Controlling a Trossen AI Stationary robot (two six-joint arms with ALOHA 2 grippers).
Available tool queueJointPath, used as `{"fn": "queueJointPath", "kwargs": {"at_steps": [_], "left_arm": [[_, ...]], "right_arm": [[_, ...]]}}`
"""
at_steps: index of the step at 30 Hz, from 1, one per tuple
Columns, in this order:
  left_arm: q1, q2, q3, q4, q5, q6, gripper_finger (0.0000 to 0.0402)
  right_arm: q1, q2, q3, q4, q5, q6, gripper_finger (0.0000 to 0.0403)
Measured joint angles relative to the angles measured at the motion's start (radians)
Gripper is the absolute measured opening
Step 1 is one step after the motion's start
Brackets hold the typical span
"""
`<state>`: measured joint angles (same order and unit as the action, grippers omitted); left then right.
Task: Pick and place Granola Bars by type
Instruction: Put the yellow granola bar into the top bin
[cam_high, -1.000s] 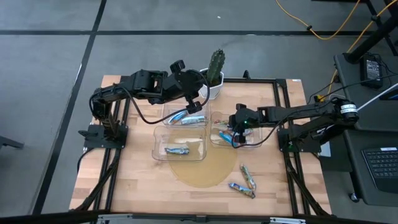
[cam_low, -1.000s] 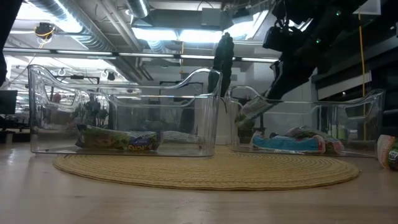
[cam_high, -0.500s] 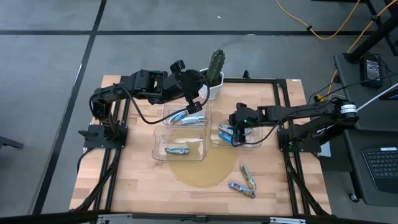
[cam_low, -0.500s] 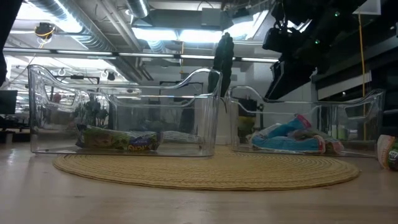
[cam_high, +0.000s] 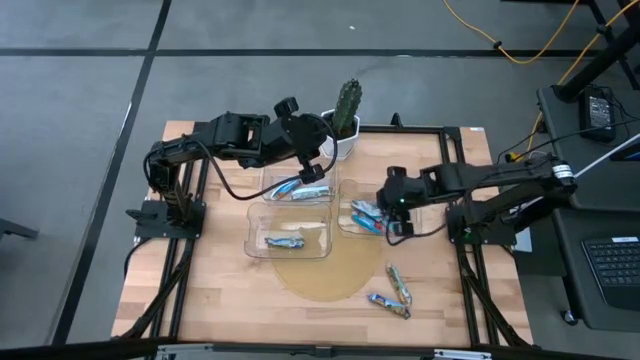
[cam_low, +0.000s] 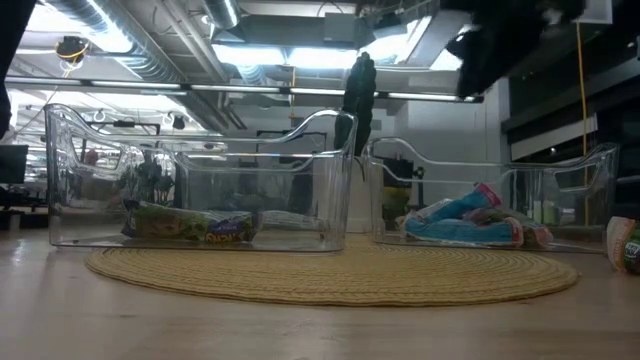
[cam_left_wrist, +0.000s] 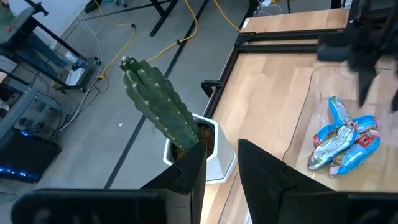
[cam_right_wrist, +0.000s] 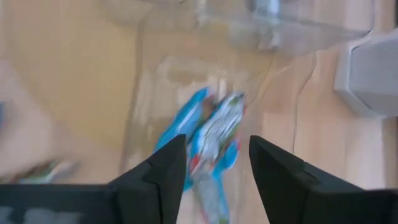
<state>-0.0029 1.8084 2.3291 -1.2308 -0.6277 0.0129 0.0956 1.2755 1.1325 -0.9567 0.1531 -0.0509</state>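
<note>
Granola Bars in blue foil (cam_high: 364, 217) lie in the clear plastic bin (cam_high: 345, 228); right gripper (cam_high: 402, 222), fingers released and empty, should next approach the brownish-green wrapped bars (cam_high: 392, 291) on the worktop (cam_high: 220, 300).

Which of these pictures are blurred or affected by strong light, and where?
Right wrist view: motion blur smears the blue bars and the clear bin. Low view: bright ceiling lights backlight the scene, leaving the cactus as a dark silhouette. High view and left wrist view: evenly lit, sharp.
</note>
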Motion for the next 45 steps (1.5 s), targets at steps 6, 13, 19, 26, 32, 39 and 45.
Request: {"fn": "queueJointPath", "kwargs": {"at_steps": [6, 13, 19, 26, 32, 39, 45], "left_arm": [[0.0, 0.0, 0.0, -0.001, 0.015, 0.028, 0.0084], [0.0, 0.0, 0.0, 0.0, 0.081, 0.066, 0.0084], [0.0, 0.0, 0.0, -0.001, 0.106, 0.107, 0.0084], [0.001, 0.0, 0.0, -0.001, 0.104, 0.172, 0.0084], [0.007, 0.0, 0.0, -0.003, 0.099, 0.177, 0.0084], [0.007, 0.0, 0.0, -0.001, 0.099, 0.232, 0.0084], [0.011, 0.0, 0.0, -0.001, 0.106, 0.236, 0.0084]], "right_arm": [[0.097, -0.046, 0.093, -0.219, -0.098, 0.173, 0.016], [0.271, -0.15, 0.11, -0.208, -0.11, 0.504, 0.0155], [0.435, -0.128, 0.111, -0.192, -0.062, 0.678, 0.0155], [0.492, -0.033, 0.099, -0.179, -0.015, 0.731, 0.0155], [0.492, 0.03, 0.054, -0.131, -0.015, 0.808, 0.0155], [0.492, 0.073, -0.016, -0.097, -0.025, 0.975, 0.0161], [0.492, 0.078, -0.114, 0.036, -0.041, 1.149, 0.0214]]}}
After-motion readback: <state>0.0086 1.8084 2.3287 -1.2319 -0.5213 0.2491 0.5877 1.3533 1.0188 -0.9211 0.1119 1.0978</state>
